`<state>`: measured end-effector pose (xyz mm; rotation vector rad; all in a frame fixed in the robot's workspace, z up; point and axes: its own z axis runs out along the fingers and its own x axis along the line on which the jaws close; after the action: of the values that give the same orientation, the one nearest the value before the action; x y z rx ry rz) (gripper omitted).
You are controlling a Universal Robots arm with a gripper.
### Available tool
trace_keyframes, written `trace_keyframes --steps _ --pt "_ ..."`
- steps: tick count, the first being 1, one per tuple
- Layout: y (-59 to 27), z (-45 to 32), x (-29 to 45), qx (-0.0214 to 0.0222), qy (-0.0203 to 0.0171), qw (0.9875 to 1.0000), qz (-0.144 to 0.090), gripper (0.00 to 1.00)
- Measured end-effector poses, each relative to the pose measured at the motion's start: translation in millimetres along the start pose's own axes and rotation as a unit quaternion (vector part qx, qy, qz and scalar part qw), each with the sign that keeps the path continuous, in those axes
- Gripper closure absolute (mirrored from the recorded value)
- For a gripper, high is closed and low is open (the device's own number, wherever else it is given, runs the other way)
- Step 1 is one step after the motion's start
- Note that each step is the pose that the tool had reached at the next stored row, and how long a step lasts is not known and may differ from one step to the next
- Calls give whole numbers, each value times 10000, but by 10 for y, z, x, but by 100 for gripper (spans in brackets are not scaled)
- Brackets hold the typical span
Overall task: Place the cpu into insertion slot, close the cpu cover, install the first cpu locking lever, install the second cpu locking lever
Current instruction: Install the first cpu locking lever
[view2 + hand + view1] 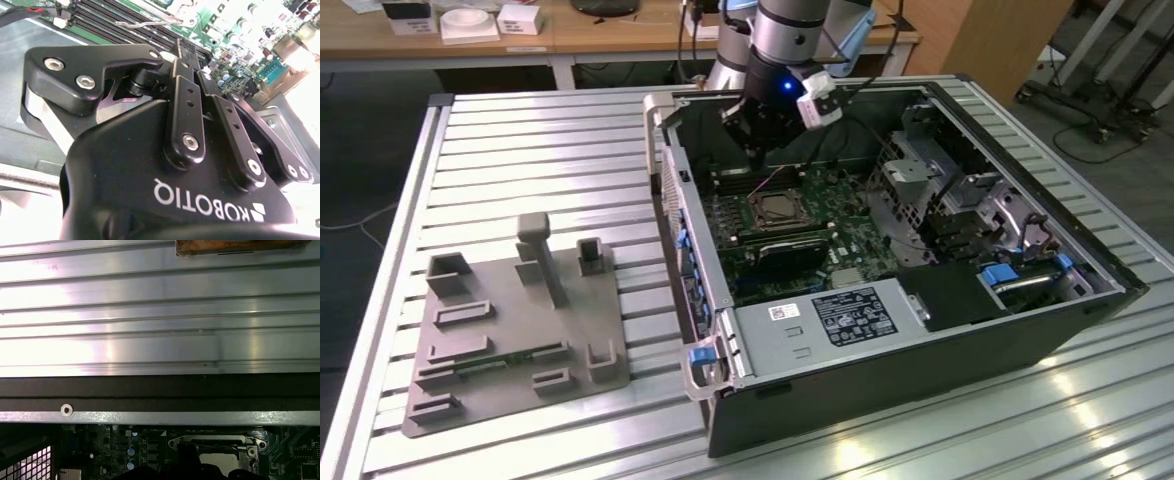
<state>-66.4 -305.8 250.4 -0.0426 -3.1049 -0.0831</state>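
The gripper (767,158) hovers above the cpu (782,209) in the insertion slot (750,212); it is closed. The cpu seems light, stiff, fragile: hold its edges.

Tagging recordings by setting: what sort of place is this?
Likely a robotics lab: an open computer case on a ribbed aluminium table, a robot arm above it, a wooden desk behind.

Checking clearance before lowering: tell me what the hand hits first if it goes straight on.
Most likely the black memory slots beside the insertion slot; nothing shows between them and the hand, though depth is unclear.
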Motion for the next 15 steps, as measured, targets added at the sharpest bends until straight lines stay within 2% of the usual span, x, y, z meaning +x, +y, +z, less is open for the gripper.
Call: trace_keyframes --steps 4,10,15 --pt "-1 27 -10 0 -6 10000 0 90" --pt "-1 45 -21 0 -76 10000 -29 90" --pt "-2 66 -61 14 -91 10000 -30 90"
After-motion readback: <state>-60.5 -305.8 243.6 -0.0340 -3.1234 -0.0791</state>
